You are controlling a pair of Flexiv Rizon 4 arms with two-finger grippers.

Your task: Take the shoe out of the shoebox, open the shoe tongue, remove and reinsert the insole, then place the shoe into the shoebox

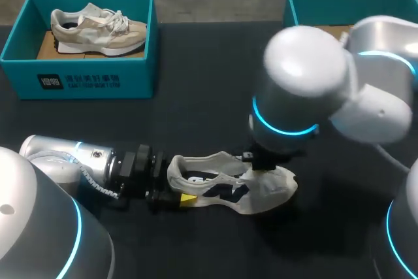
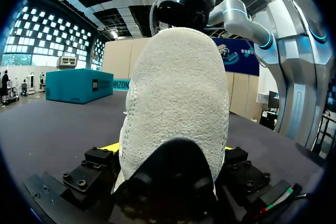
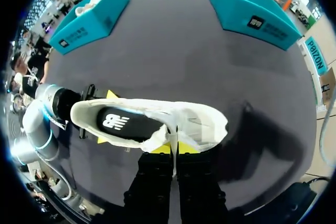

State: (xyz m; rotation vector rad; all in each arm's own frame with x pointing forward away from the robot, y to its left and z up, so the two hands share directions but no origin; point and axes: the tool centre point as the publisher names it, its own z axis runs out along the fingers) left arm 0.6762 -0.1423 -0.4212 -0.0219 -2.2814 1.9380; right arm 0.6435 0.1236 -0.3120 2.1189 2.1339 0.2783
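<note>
Head view, first entry: where is the shoe [image 1: 228, 184] sitting? (M.)

It is sitting on the dark counter [image 1: 209, 102] near the front edge, outside both boxes, with its heel pointing toward the left arm. Its dark insole [image 3: 126, 124] is showing inside the opening. (K.)

What are the left fingers doing? (M.)

The left gripper [image 1: 175, 186] is lying low along the counter, and its fingers are clamping the heel from both sides. (K.)

And the right? (M.)

The right gripper [image 3: 173, 148] is hanging over the front half of the shoe. Its fingers are pressing together, pinching a fold of the white upper at the throat. (K.)

Surroundings? (M.)

A teal shoebox [image 1: 78, 80] is standing at the far left, holding a beige shoe [image 1: 98, 31]. A second teal shoebox [image 1: 313, 8] is standing at the far right, partly hidden behind the right arm. Both are well apart from the gripped shoe. (K.)
</note>
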